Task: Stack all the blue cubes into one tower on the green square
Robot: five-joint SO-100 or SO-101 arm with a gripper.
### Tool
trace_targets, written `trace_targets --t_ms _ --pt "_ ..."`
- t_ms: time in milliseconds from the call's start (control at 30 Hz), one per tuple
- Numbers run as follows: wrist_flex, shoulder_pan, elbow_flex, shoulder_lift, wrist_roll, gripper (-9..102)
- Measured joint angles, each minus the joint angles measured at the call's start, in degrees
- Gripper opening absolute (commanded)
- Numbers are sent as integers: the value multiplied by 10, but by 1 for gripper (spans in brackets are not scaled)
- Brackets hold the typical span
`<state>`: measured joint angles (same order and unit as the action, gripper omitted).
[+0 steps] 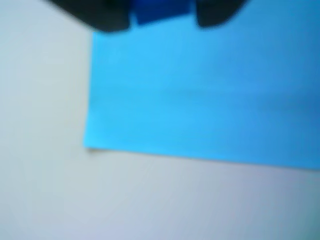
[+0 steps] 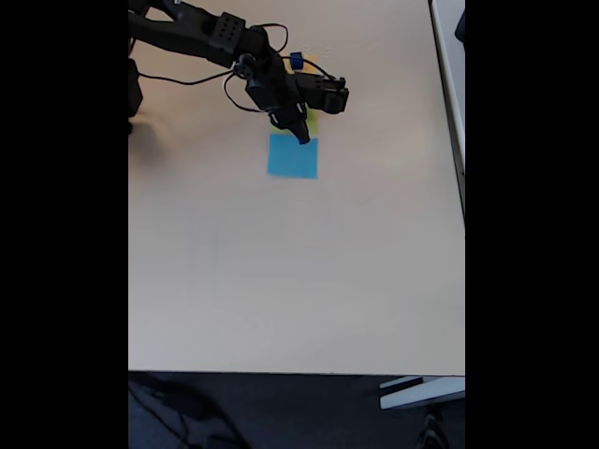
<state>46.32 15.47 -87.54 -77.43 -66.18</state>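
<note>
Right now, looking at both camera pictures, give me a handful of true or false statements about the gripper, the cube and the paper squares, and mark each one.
1. In the wrist view a dark blue cube sits between the gripper fingers. True.
2. In the wrist view the paper below the gripper is orange. False: it is the light-blue paper square.
3. In the fixed view the gripper is at the top edge of the light-blue paper square. True.
4. The light-blue square lies at the near edge of the table in the fixed view. False: it lies in the far part, near the arm.
5. A bit of green square shows just behind the light-blue one. True.
</note>
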Motion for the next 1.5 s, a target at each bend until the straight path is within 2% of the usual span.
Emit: trace_targets --t_ms 267,733,1267,1500 --pt "-59 -1 -50 16 -20 0" --pt "-115 -1 -82 46 -31 0" --pt "-123 -8 -94 47 -41 0" --pt "-123 -8 -95 47 -41 4"
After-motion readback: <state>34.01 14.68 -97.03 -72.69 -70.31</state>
